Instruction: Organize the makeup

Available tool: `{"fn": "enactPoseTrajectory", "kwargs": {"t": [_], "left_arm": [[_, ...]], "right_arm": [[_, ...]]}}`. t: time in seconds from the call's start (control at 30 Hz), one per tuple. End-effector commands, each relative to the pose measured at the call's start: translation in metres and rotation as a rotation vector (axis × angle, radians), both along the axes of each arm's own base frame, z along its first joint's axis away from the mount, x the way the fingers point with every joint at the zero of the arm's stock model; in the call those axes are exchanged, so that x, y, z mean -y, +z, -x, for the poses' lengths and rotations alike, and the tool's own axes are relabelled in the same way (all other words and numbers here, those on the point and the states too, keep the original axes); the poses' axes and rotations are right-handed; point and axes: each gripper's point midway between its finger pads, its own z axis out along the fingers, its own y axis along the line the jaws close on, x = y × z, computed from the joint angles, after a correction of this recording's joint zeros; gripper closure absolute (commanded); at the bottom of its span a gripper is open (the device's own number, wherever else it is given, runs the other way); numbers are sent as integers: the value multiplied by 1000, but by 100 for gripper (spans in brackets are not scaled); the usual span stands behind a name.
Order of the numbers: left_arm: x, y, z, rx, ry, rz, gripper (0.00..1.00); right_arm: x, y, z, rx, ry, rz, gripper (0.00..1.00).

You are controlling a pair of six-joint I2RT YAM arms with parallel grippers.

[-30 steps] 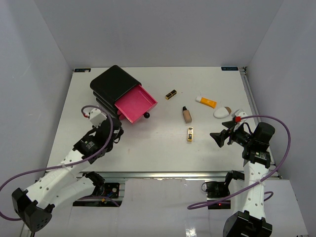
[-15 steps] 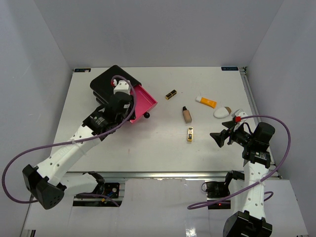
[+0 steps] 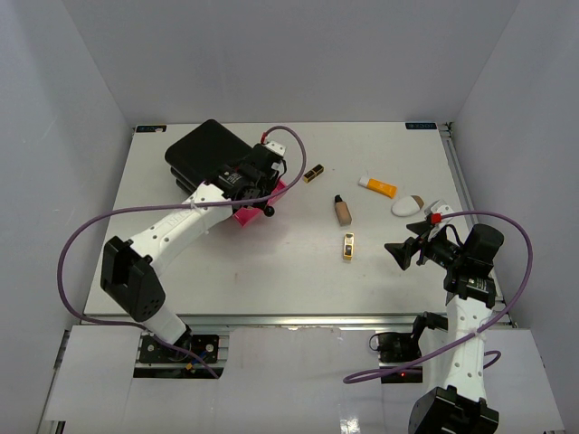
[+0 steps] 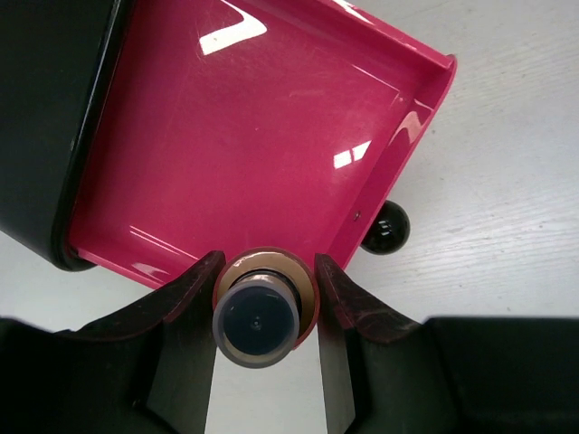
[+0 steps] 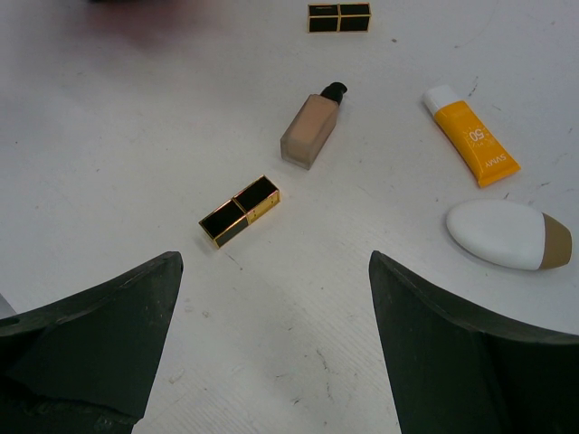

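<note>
Pink drawer (image 4: 271,117) (open) beneath gripped bottle (image 4: 258,318), lipstick (image 5: 240,211), tube (image 5: 470,136), puff (image 5: 502,233) apart.

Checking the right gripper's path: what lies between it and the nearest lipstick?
Only bare table between right gripper and lipstick, per the right wrist view.

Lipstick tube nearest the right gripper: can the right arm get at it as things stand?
Probably yes. The right gripper is open and empty, and the lipstick tube lies flat on the table just ahead of it, apart from the foundation bottle.
</note>
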Motion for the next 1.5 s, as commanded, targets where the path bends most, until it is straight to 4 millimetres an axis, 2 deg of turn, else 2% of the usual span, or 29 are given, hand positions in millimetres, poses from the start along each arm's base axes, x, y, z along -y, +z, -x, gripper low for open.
{"fn": "enactPoseTrajectory", "kwargs": {"t": [0.0,0.13,0.3,0.43,0.77,1.3,1.47], "left_arm": [[-10,24,-9,55,14,-70,100],[-5,17,-13,24,7,-89,100],[-6,-1,-19,-12,20,-146,99],[-5,-4,-23,-12,28,-160,97],[-6,-14,-31,-14,47,-185,82],[-8,-26,-37,-16,64,-183,65],[-8,-29,-38,-23,63,-186,63]], "right_arm": [[0,20,-3,53,9,7,10],[0,20,-3,50,8,7,10],[1,20,-3,52,5,8,10],[1,19,-3,50,5,8,10],[1,20,-3,52,4,9,10],[1,19,-4,50,0,11,10],[2,19,-4,51,-2,12,10]]}}
